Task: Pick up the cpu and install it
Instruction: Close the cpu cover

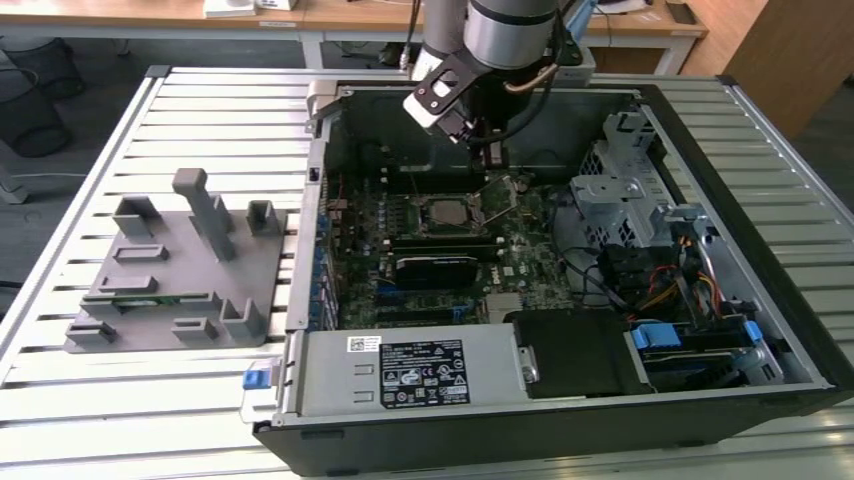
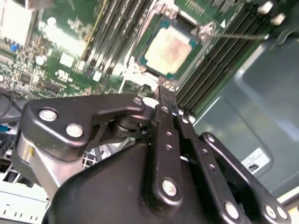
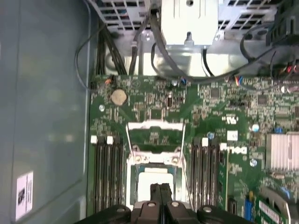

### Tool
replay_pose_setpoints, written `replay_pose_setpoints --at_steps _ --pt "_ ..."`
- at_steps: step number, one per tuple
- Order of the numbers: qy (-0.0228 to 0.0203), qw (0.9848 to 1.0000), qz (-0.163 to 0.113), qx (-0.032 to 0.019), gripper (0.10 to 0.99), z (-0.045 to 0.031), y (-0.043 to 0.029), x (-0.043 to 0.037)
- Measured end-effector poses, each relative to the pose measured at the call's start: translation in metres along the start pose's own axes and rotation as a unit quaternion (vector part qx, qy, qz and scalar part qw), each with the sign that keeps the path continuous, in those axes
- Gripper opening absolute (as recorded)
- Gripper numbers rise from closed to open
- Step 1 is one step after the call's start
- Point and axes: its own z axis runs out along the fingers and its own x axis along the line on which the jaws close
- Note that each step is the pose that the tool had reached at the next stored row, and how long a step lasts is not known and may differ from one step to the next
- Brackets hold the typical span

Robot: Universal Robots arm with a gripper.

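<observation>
The cpu (image 2: pixel 170 46) is a small, thin square chip. Its metal top is pale silver-white with a faintly warm patch in the middle, and a narrow green border shows along its edge in the second wrist view. It lies flat inside the socket (image 2: pixel 140 63), top face up and level with the motherboard (image 3: pixel 224 116).

Being square, it has no real long axis. Its sides run parallel to the socket's frame and to the memory slots (image 3: pixel 107 172) on either side of the socket. In the first wrist view part of the cpu (image 3: pixel 152 179) shows as a pale patch within the socket (image 3: pixel 131 186). In the exterior view the cpu (image 1: pixel 445 212) is a dull grey square in the middle of the socket.

A metal retaining frame (image 3: pixel 155 125) lies flipped open just beside the socket, on the side toward the drive cage.

The tool (image 2: pixel 163 88) has its two black fingers pressed together and holds nothing. In the second wrist view its tip sits just off the socket's edge, apart from the chip. In the first wrist view the tool (image 3: pixel 160 186) overlaps the chip's near side. The exterior view shows the tool (image 1: pixel 497 165) hanging above the socket's far side, inside the open case (image 1: pixel 534 440).

The case stands on a slatted tabletop (image 1: pixel 200 110). A grey fixture (image 1: pixel 174 280) with upright posts stands well apart from the socket, outside the case on the exterior view's left.
</observation>
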Motion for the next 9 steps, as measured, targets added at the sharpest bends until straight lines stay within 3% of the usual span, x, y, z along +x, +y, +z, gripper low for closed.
replay_pose_setpoints --at_steps 5,9 --pt "0.0002 1.0 0.0 0.0065 0.106 0.0006 0.0194 -0.0003" --pt "0.0002 0.9998 -0.017 0.008 0.106 0.0019 0.0242 -0.0005"
